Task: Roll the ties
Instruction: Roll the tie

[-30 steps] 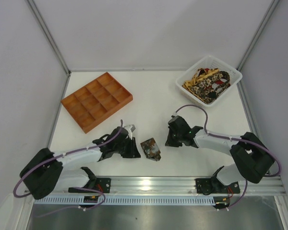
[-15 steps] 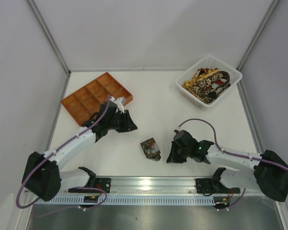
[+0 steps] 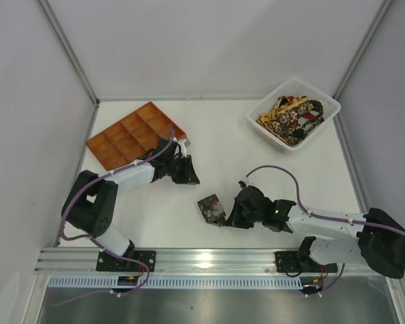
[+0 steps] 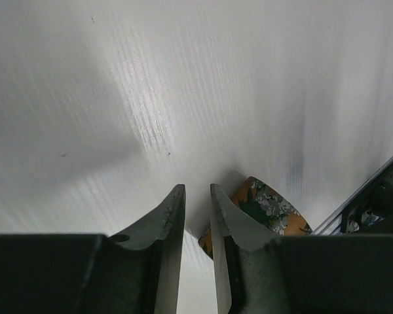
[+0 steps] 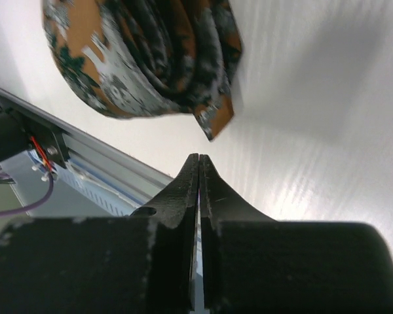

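Rolled tie (image 3: 212,210) sits alone near the table's (image 3: 223,145) near edge, about midway along. It is a tight coil with its pointed tail poking out, and nothing is touching it.

- Left gripper (image 3: 187,172): a second ago it was right beside the roll. It has since swung off toward the tray (image 3: 118,125) and now sits off the tray's near right corner.
- Right gripper (image 3: 233,217): it has come nearer and up a little from farther back to just right of the roll.

My read is that this roll is done and let go. Placing it looks like the next step.

More ties (image 3: 293,118) wait heaped in the basket (image 3: 268,101) at the far right corner.

Pose:
- Left arm is folded back sharply at the elbow. Its fingers are parted by a thin gap, with nothing between them.
- Right arm lies low along the near edge. Its fingers are pressed together, empty, tips pointing toward the roll's tail.
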`<state>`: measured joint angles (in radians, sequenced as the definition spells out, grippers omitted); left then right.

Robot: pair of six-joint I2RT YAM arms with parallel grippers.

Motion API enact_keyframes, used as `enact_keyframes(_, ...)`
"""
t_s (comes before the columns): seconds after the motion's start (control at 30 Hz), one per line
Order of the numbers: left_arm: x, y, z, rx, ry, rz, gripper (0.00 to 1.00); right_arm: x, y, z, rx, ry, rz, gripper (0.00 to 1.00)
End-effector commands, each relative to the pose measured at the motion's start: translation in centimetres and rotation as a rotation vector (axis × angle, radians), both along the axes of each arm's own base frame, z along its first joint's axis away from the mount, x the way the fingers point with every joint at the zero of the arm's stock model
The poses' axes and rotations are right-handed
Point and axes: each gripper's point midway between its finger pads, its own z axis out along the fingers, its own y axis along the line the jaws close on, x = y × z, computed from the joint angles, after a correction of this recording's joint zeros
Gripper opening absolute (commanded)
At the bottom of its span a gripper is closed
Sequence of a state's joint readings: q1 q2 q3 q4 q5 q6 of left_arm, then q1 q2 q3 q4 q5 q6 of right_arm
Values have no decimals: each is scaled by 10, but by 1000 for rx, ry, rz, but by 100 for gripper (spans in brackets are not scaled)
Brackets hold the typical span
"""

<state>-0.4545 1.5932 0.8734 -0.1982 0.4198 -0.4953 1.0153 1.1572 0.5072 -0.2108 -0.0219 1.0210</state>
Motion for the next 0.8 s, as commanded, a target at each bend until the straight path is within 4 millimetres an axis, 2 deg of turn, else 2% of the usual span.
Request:
enact_keyframes(0.0,4,-20,9,-78,-27,-67,27,25,24,24,61,-77,-50,0)
enact_keyframes(0.1,-1,-23,1,-59,-7,-100,28,28,31,18,56,-53,-56,0)
enact_keyframes(0.3,-10,-14,-10,-11,9,-157,45,27,36,6,30,-18,-51,0)
enact_keyframes(0.43,-16,-19,-11,-45,37,-185,43,28,35,-2,12,-11,-60,0)
enact_keyframes(0.77,-39,-25,-22,-77,76,-159,38,38,37,-5,-1,-19,-60,0)
